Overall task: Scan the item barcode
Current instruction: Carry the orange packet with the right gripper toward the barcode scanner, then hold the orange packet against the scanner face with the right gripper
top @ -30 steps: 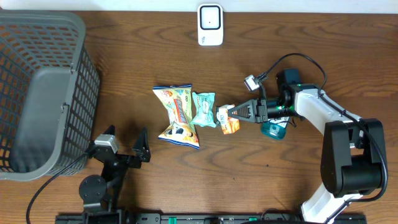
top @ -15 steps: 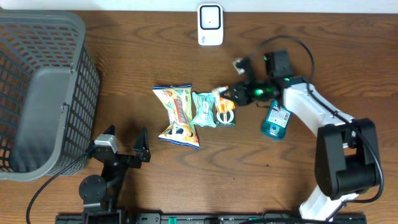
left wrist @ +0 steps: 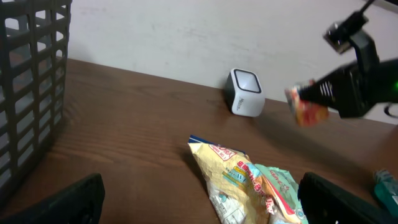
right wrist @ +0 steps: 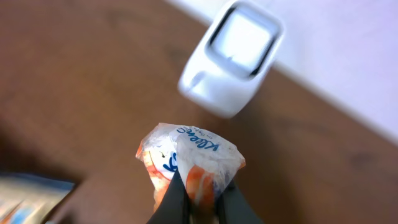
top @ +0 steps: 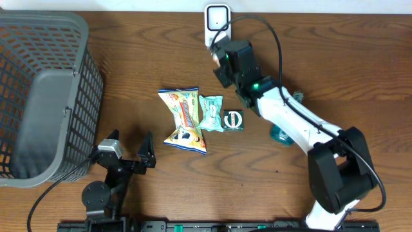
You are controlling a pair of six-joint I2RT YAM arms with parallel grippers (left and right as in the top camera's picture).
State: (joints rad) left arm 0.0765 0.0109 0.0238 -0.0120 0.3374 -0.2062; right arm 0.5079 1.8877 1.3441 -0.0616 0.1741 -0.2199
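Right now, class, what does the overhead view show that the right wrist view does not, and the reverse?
Only overhead: the grey basket, the teal bottle and the open left gripper. Only right wrist: a close look at the orange-and-white packet, pinched in the shut right gripper. Both: the white scanner standing on the brown table.

Overhead, the right hand (top: 220, 57) hides its packet (right wrist: 189, 162), and the arm (top: 302, 122) covers most of the teal bottle (top: 278, 134).
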